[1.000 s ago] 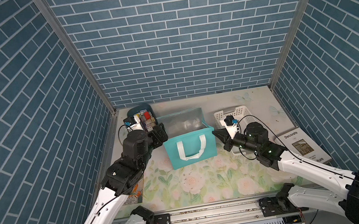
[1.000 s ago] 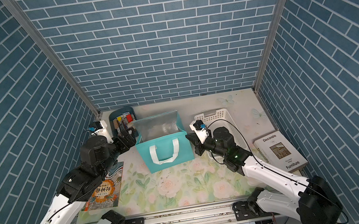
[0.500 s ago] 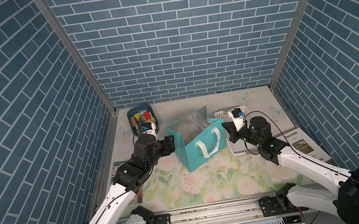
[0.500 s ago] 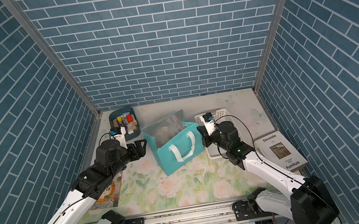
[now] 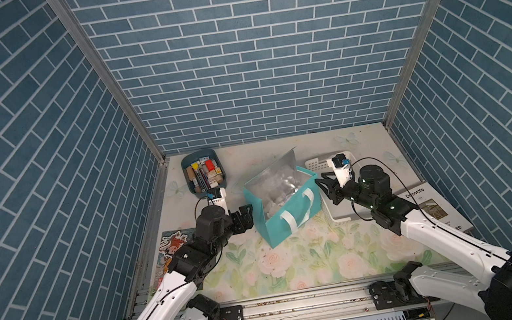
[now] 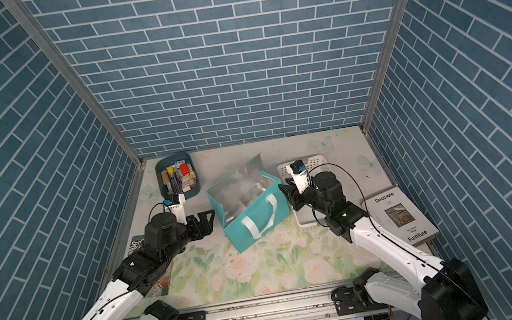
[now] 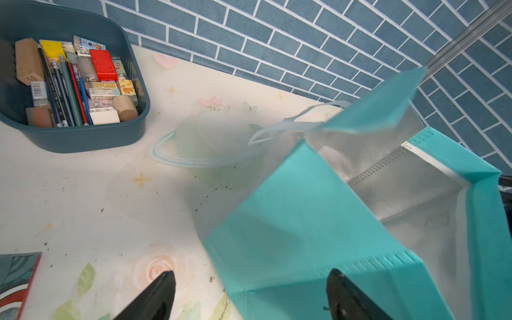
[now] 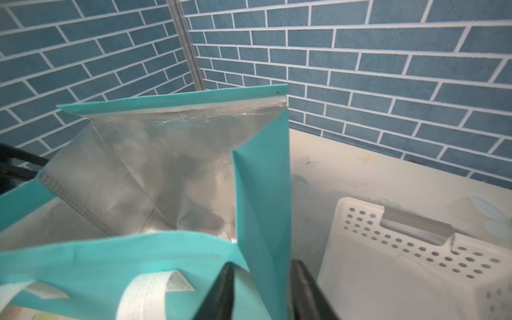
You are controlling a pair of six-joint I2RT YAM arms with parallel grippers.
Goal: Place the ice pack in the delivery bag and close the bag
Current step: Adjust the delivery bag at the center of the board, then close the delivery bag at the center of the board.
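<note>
Arms reach in low from the near edge of the bench (image 5: pixel 298 266), one on each side of the delivery bag (image 5: pixel 292 219). The left gripper (image 5: pixel 246 216) points at the bag's left wall, jaws spread wide, holding nothing (the bag's lower corner shows between them). The right gripper (image 5: pixel 325 188) sits at the bag's right top corner, jaws partly apart astride the teal side wall, not clamped on it. The bag stands askew mid-bench, mouth open, foil lining showing; a pale crumpled shape (image 5: pixel 275 195) lies inside, and whether that is the ice pack I cannot tell. The dark-blue bin (image 5: pixel 193 191) at the far left corner holds pencils, erasers and small blocks. The white basket (image 5: pixel 315 163), just beside the bag, shows a bare floor.
</note>
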